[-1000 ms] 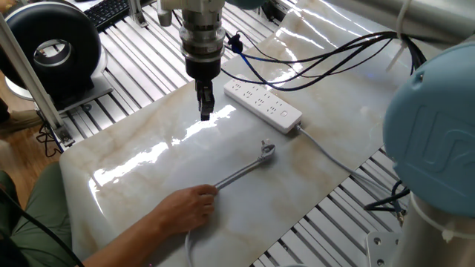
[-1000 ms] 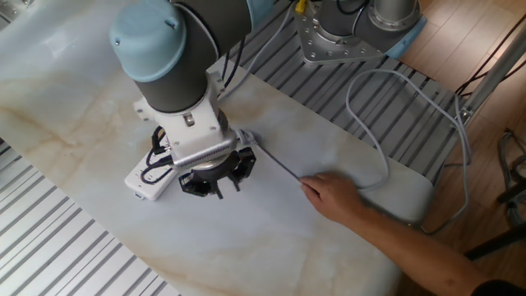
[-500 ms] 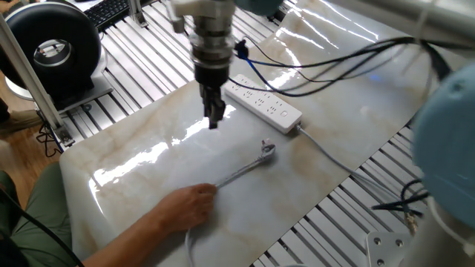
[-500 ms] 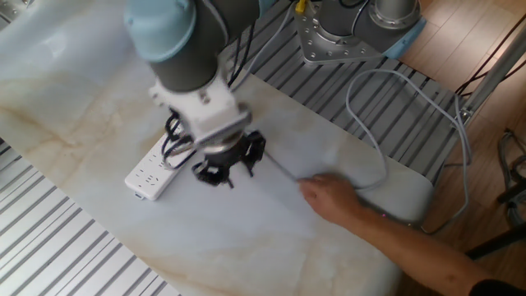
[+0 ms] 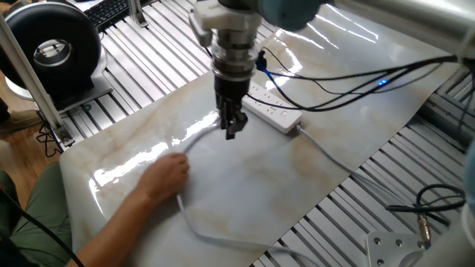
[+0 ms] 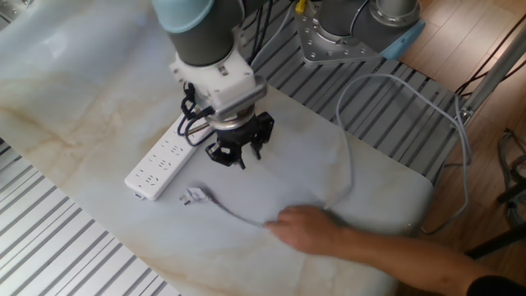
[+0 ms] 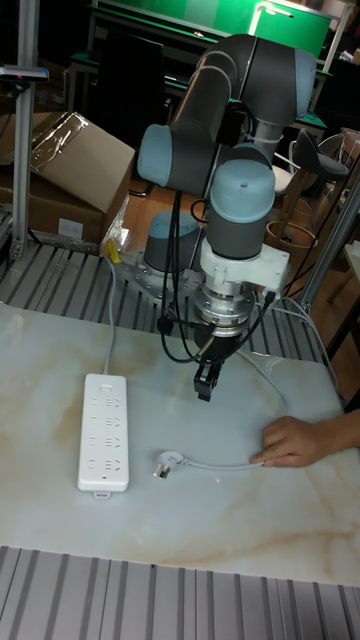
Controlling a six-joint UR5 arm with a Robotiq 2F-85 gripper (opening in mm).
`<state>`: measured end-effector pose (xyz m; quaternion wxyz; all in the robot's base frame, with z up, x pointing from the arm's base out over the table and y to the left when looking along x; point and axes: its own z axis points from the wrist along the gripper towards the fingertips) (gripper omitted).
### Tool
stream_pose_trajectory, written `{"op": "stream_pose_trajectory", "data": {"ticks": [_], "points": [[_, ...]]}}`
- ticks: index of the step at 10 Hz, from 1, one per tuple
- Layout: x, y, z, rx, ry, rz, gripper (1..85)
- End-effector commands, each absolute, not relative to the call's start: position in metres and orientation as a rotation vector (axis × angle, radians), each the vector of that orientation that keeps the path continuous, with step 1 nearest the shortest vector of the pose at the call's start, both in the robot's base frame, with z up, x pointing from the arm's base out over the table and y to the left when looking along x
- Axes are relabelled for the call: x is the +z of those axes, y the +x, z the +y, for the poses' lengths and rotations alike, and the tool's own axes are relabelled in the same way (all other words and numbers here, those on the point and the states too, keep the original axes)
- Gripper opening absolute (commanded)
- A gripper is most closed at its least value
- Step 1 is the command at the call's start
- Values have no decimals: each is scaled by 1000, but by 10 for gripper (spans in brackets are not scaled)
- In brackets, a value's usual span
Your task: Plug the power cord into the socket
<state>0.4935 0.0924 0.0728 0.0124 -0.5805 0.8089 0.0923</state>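
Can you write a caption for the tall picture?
Robot gripper hovers above plug beside white socket; hand holds cord.

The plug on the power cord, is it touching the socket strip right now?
Apart. In the tall fixed view bare tabletop shows between the plug and the socket strip; the other fixed view shows the same gap.

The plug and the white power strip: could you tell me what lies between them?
Nothing: the tall fixed view shows bare marble table between plug and power strip.
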Motion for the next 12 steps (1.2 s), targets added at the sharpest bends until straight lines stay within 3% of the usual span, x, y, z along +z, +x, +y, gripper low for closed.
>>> {"op": "stream_pose_trajectory", "data": {"ticks": [1, 4, 10, 11, 12], "points": [[71, 487, 89, 272, -1856, 2480, 387], [69, 487, 73, 198, -1805, 2576, 370], [69, 488, 74, 214, -1570, 2731, 427], [65, 505, 75, 212, -1555, 2712, 393], [62, 526, 86, 274, -1577, 2674, 413]]}}
